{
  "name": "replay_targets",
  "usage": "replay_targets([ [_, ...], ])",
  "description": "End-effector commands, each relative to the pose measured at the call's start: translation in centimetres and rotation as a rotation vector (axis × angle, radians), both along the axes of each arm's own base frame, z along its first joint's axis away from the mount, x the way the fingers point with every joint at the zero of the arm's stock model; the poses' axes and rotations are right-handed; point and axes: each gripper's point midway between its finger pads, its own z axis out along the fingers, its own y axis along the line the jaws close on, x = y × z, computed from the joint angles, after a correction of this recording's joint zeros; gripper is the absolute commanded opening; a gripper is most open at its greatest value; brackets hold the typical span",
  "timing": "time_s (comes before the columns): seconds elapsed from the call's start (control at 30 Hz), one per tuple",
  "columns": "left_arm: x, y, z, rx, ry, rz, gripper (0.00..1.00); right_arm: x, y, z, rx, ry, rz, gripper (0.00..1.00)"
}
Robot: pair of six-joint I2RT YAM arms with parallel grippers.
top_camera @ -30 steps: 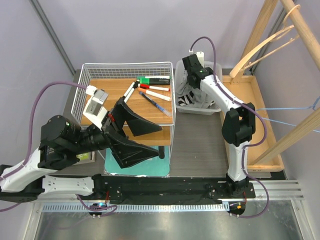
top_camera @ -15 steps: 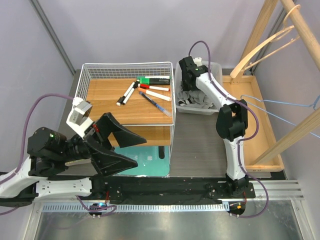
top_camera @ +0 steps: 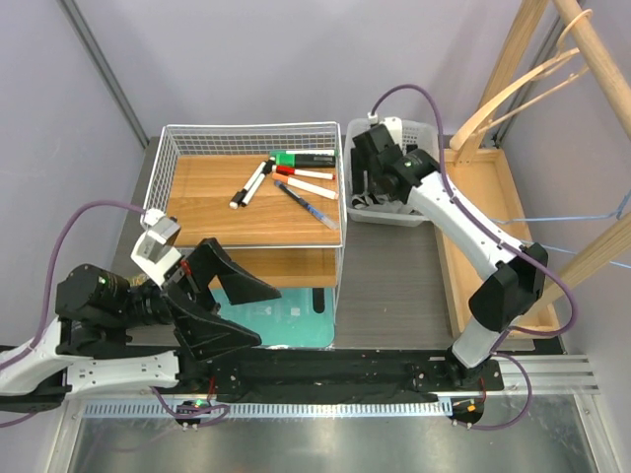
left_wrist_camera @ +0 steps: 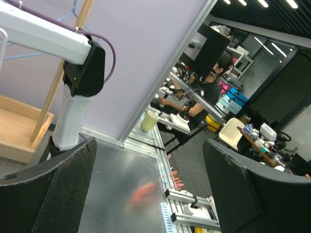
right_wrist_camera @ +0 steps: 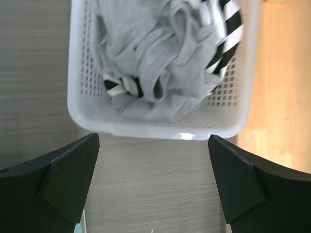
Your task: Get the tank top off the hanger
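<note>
right elbow swung out | right claw (right_wrist_camera: 153,141) apart above basket (right_wrist_camera: 160,127) | left claw (top_camera: 266,315) apart, arm folded low

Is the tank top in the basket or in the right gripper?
In the basket: the tank top lies crumpled inside it, and the right gripper hangs open above, empty.

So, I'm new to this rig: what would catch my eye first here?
The grey tank top crumpled in the white basket, just below the open right gripper. Then the wire crate of markers at centre-left, and the bare wooden hanger at upper right.
</note>
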Motion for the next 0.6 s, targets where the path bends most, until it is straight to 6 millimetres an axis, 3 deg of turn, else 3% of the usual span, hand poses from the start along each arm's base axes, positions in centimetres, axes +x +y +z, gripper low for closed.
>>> replay_targets([
  [0.0, -1.6, 1.0, -1.9, 0.032, -0.021, -0.076, 0.89, -3.7, 2.2, -1.3, 0.070, 0.013, 0.058, 1.00],
  [0.07, -2.1, 1.9, -3.4, 0.050, -0.018, -0.092, 0.89, -4.9, 3.1, -1.0, 0.128, -0.014, 0.075, 1.00],
  [0.17, -2.6, 3.3, -5.4, 0.054, 0.001, -0.102, 0.90, -7.6, 3.2, -1.5, 0.195, -0.026, 0.097, 1.00],
  [0.2, -2.6, 3.5, -6.0, 0.059, 0.008, -0.100, 0.90, -8.9, 2.4, -1.8, 0.210, -0.032, 0.093, 1.00],
  [0.3, -2.8, 4.9, -8.1, 0.060, 0.021, -0.095, 0.90, -11.6, 3.2, -2.4, 0.318, -0.045, 0.145, 1.00],
  [0.37, -2.4, 4.7, -10.4, 0.098, 0.049, -0.078, 0.90, -12.9, 4.2, -2.1, 0.399, -0.064, 0.177, 1.00],
  [0.4, -2.5, 5.5, -10.8, 0.079, 0.061, -0.071, 0.90, -14.3, 4.2, -2.3, 0.428, -0.071, 0.200, 1.00],
  [0.43, -2.2, 5.0, -12.8, 0.121, 0.088, -0.065, 0.90, -15.0, 4.4, -2.5, 0.452, -0.068, 0.209, 1.00],
  [0.47, -2.2, 5.7, -13.1, 0.097, 0.116, -0.059, 0.90, -16.0, 4.4, -4.1, 0.480, -0.035, 0.198, 1.00],
  [0.53, -1.8, 4.9, -15.7, 0.123, 0.158, -0.052, 0.90, -17.6, 4.9, -3.7, 0.573, -0.052, 0.232, 1.00],
  [0.57, -1.7, 4.9, -16.3, 0.116, 0.180, -0.045, 0.90, -18.8, 5.1, -5.4, 0.601, -0.012, 0.238, 1.00],
])
